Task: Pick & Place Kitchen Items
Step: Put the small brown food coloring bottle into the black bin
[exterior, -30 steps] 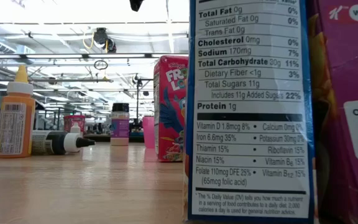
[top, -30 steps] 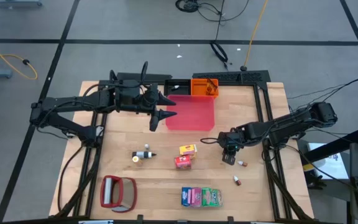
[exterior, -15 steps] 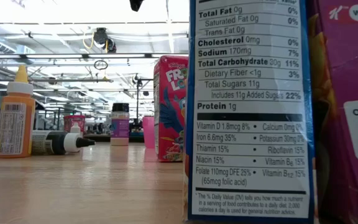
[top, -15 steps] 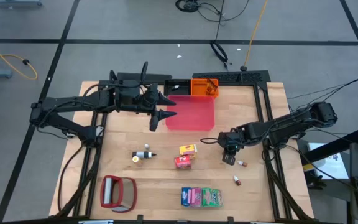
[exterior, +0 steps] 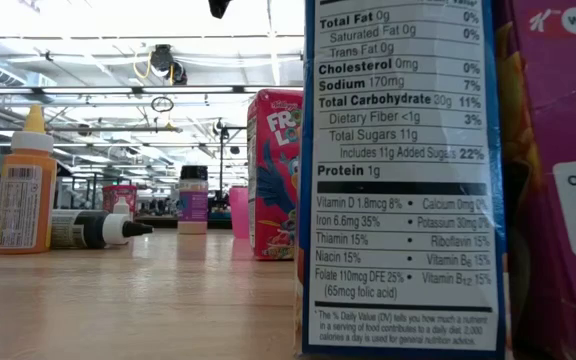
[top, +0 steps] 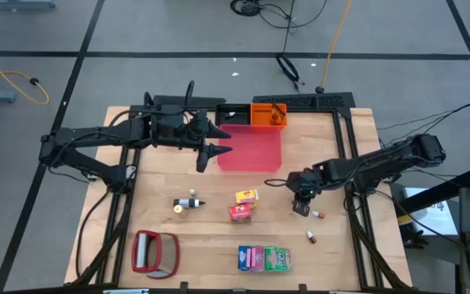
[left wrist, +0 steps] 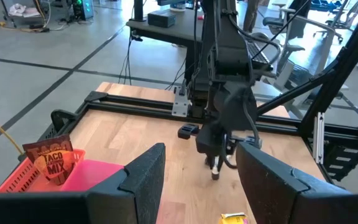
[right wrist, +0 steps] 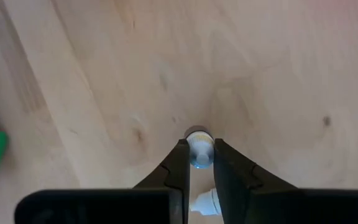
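Note:
My right gripper [top: 301,209] points steeply down at the table's right middle, shut on a tiny white bottle [right wrist: 199,149], which also shows below its fingers in the left wrist view [left wrist: 215,172]. Two more tiny bottles [top: 319,215] [top: 310,237] lie on the wood just right of it. A yellow carton [top: 247,196] and a red carton [top: 240,212] stand mid-table. Pink, green and blue packets [top: 264,258] stand near the front edge. My left gripper [top: 210,147] hangs open, high beside the pink tray's [top: 255,151] left edge. My right gripper pinches the tiny bottle's upper end [right wrist: 199,155] between the free ends of its two fingers, coming from above and slanting down. The bottle stands upright below the fingers. I cannot tell whether its lower end [left wrist: 215,177] is on the wood or just clear of it.
An orange basket [top: 268,114] with a packet stands behind the tray at the far edge. Small bottles [top: 188,203] lie left of the cartons, and a red-framed silvery object [top: 155,251] sits at the front left. Dark frame rails [top: 356,188] run along the table's sides.

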